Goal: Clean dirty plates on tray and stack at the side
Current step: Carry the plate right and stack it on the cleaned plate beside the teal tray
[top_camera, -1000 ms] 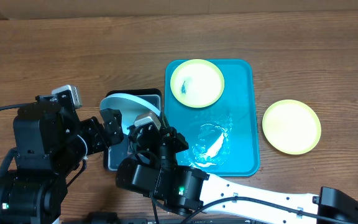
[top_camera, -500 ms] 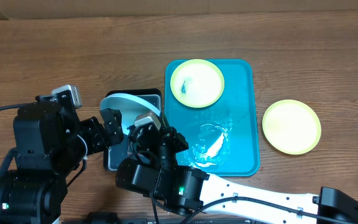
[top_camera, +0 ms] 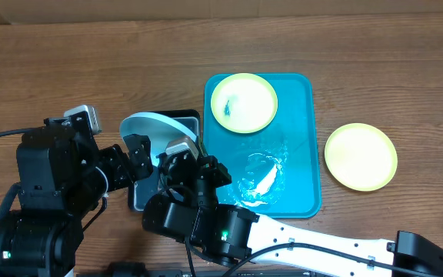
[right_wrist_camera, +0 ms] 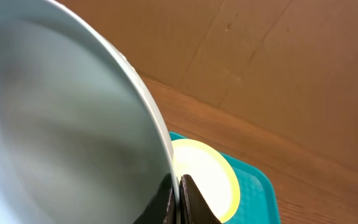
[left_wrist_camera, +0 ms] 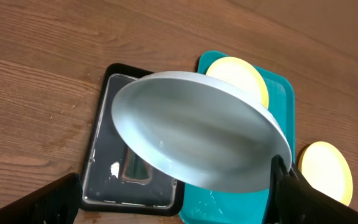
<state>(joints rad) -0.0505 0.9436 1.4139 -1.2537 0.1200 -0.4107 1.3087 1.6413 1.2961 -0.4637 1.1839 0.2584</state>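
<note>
Remote view, plate-cleaning task. My right gripper (right_wrist_camera: pixel 179 196) is clamped on the rim of the light blue plate (left_wrist_camera: pixel 197 137), its fingers pinched together over the thin edge. The plate hangs steeply tilted above the black tray (left_wrist_camera: pixel 98 155), which lies just beside the turquoise tray (top_camera: pixel 298 154). My left gripper (top_camera: pixel 135 158) stands with fingers fully apart near the black tray, holding nothing. A smeared yellow-green plate (top_camera: pixel 244 103) lies flat at the far end of the turquoise tray, a small blue mark on its centre. A second yellow-green plate (top_camera: pixel 361 156) rests on the table (top_camera: pixel 91 61), close beside the tray on the right. A wet-looking patch (top_camera: pixel 261 181) shows on the tray's near half. I judge these plates to be light, stiff plastic with a glossy face, probably slippery where wet. They are not fragile, but they are apt to pivot in a thin edge pinch. The raised rim is the only sensible hold, with the fingers seated well over the lip. A flat-lying plate will likely need its edge tipped up first.
</note>
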